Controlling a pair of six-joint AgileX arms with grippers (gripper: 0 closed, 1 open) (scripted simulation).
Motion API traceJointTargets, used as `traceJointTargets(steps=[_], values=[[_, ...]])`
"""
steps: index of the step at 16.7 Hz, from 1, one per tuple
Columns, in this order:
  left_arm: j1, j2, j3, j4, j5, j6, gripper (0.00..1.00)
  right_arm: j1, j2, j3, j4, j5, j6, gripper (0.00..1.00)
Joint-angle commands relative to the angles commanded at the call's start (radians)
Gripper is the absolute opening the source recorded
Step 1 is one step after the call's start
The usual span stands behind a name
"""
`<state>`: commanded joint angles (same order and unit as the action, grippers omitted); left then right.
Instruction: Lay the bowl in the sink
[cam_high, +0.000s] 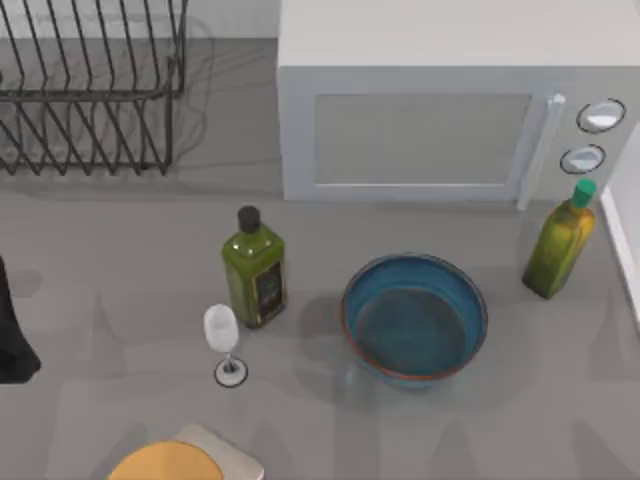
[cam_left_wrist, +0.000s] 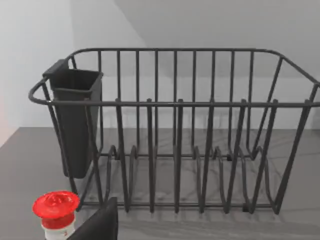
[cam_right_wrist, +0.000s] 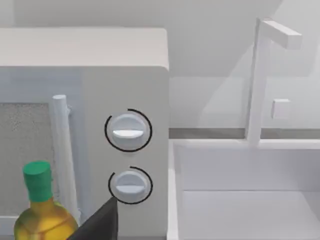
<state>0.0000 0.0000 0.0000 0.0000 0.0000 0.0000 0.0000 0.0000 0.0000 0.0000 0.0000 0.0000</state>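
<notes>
From above, the task is looking barely begun. The bowl (cam_high: 414, 317) is sitting upright on the counter (cam_high: 540, 400), in front of the microwave (cam_high: 450, 120) and untouched, with the dark green bottle (cam_high: 254, 265) and a small wine glass (cam_high: 224, 340) to its left and the green-capped oil bottle (cam_high: 560, 245) to its right. Nothing is gripping it, so the whole job — reach, grasp, carry, set down — is remaining, as I judge it. A dark part of my left arm (cam_high: 12, 330) is showing at the table's left edge, well apart from the bowl; I am not making out its fingers there. A yellow-orange round thing (cam_high: 165, 463) is lying at the near edge, and it is not my target.

Through my left wrist camera I am facing the wire dish rack (cam_left_wrist: 175, 150) with its dark utensil cup (cam_left_wrist: 75, 120), and a red-capped bottle (cam_left_wrist: 56, 209) is standing close by. A dark sliver of my left gripper (cam_left_wrist: 97, 224) is poking into the corner — whether its fingers are apart or together I cannot tell.

Through my right wrist camera I am looking at the microwave's two dials (cam_right_wrist: 128, 131), the oil bottle's green cap, and beyond them the white sink (cam_right_wrist: 250, 200) with its faucet (cam_right_wrist: 262, 80) — the basin is holding no bowl. A dark edge of my right gripper (cam_right_wrist: 100, 222) is showing, its state again unclear. Both arms are reading as parked and level, aimed toward the back wall.
</notes>
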Motion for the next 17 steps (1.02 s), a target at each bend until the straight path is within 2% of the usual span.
traceJointTargets(steps=[3, 7, 11, 17], values=[[0.000, 0.000, 0.000, 0.000, 0.000, 0.000, 1.00, 0.010, 0.010, 0.010, -0.009, -0.004, 0.006, 1.00], [0.000, 0.000, 0.000, 0.000, 0.000, 0.000, 1.00, 0.123, 0.153, 0.148, -0.122, -0.029, 0.086, 1.00], [0.000, 0.000, 0.000, 0.000, 0.000, 0.000, 1.00, 0.274, 0.449, 0.429, -0.323, -0.032, 0.215, 1.00], [0.000, 0.000, 0.000, 0.000, 0.000, 0.000, 1.00, 0.445, 1.064, 0.934, -0.701, -0.002, 0.406, 1.00]])
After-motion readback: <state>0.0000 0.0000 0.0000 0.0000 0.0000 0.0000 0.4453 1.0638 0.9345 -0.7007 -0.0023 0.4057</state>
